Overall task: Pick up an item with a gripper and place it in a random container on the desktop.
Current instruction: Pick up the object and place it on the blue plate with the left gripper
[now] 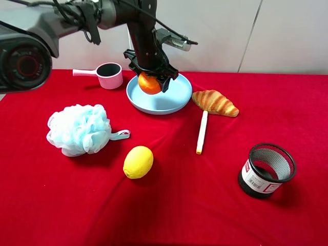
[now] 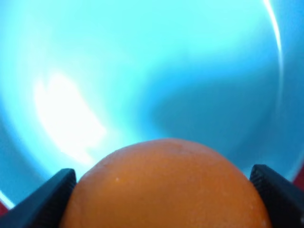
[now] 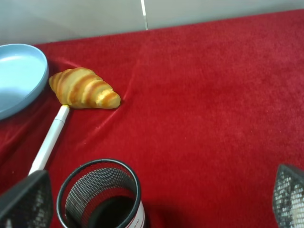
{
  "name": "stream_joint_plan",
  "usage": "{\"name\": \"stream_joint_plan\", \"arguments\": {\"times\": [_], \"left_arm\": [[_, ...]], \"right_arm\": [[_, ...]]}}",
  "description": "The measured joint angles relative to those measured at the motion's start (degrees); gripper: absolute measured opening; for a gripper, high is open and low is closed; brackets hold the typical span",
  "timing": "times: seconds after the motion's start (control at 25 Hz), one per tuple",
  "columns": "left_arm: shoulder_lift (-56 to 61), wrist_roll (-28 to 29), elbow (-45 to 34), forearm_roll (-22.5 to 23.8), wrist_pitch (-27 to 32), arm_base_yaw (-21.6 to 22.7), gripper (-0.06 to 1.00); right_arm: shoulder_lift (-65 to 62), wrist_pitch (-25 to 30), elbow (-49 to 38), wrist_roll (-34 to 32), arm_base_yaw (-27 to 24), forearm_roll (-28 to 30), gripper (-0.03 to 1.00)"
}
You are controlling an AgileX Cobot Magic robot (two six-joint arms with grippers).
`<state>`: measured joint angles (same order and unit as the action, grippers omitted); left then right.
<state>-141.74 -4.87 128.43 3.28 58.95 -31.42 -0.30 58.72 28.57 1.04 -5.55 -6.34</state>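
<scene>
My left gripper (image 1: 151, 79) is shut on the round orange fruit (image 1: 148, 84) and holds it over the left part of the light-blue plate (image 1: 177, 97). In the left wrist view the orange (image 2: 164, 187) fills the lower middle between the two black fingertips (image 2: 45, 199), with the plate's inside (image 2: 142, 71) close behind it. I cannot tell whether the orange touches the plate. My right gripper (image 3: 161, 204) is open and empty; only its two fingertips show, wide apart above the red cloth. The plate's edge also shows in the right wrist view (image 3: 19, 80).
On the red cloth lie a yellow lemon (image 1: 138, 162), a blue-white bath puff (image 1: 79, 129), a pink handled cup (image 1: 108, 75), a croissant (image 1: 215, 102), a white pen (image 1: 202, 132) and a black mesh cup (image 1: 267, 169). The mesh cup (image 3: 102, 194) sits ahead of and well below my right gripper.
</scene>
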Motion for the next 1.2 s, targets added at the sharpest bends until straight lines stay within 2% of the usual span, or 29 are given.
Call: {"name": "stream_joint_plan", "arguments": {"times": [0.52, 1.04, 1.2], "left_arm": [[-3.6, -0.7, 0.0, -0.1, -11.5, 0.2, 0.71], [-3.6, -0.8, 0.0, -0.1, -12.7, 0.4, 0.71], [-3.6, -0.9, 0.0, -0.1, -12.9, 0.4, 0.80]], "right_arm": [[0.0, -0.1, 0.0, 0.0, 0.0, 0.0, 0.69], [0.0, -0.1, 0.0, 0.0, 0.0, 0.0, 0.69], [0.0, -0.1, 0.0, 0.0, 0.0, 0.0, 0.69]]}}
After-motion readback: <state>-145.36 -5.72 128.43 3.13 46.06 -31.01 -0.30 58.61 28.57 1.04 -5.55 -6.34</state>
